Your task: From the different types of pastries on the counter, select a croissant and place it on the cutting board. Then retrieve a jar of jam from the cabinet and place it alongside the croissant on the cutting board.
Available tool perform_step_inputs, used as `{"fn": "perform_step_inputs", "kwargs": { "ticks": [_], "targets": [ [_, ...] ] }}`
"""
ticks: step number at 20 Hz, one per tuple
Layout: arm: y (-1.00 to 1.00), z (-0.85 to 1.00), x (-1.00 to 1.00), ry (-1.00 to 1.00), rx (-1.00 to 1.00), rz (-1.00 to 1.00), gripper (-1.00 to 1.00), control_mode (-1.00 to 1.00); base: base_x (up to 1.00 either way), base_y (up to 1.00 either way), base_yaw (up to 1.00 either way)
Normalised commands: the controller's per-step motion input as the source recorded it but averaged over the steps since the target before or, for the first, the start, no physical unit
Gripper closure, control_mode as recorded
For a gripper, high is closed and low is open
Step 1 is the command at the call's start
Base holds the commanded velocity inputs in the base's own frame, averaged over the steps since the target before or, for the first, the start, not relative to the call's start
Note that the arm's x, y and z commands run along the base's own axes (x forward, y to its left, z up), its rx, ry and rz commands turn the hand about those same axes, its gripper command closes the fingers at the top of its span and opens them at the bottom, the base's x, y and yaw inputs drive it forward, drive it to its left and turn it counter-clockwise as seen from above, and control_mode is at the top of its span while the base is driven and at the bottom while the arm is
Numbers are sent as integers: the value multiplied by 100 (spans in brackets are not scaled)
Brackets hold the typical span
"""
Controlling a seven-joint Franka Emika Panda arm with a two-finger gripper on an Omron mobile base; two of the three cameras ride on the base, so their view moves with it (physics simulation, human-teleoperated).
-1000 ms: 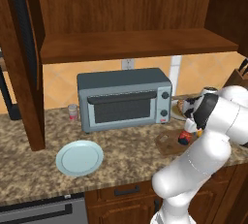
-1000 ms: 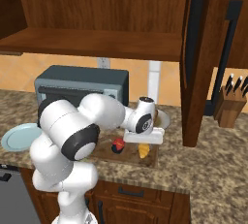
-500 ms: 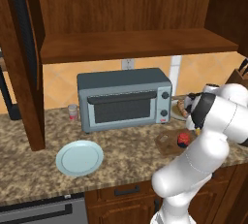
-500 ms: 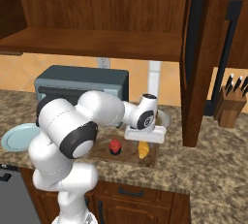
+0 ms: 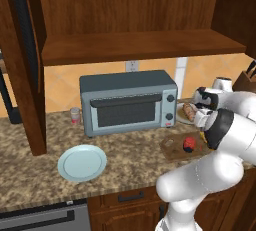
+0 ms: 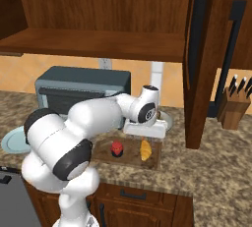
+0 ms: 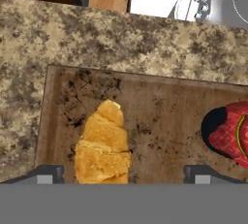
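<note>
1. Left base view: jar of jam sits on the cutting board, right of the toaster oven. Light blue plate lies front-left on the countertop.
2. Right base view: hand hangs above the board, jar and croissant side by side beneath it, apart.
3. Hand view: fingers spread wide, pinching nothing; croissant lies between them on the board, jar off to one side.
</note>
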Motion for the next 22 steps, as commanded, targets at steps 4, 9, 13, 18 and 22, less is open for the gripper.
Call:
{"fn": "perform_step_inputs", "kwargs": {
  "ticks": [4,9,13,18,22],
  "targets": [
    [0,78,-95,0,0,0,-100,-100,0,0,0],
    [3,55,-96,0,0,0,-100,-100,0,0,0],
    [0,18,-100,0,0,0,-100,-100,0,0,0],
    [-4,14,-100,-7,0,0,-100,-100,0,0,0],
    [3,1,-88,-10,0,0,-100,-100,0,0,0]
  ]
}}
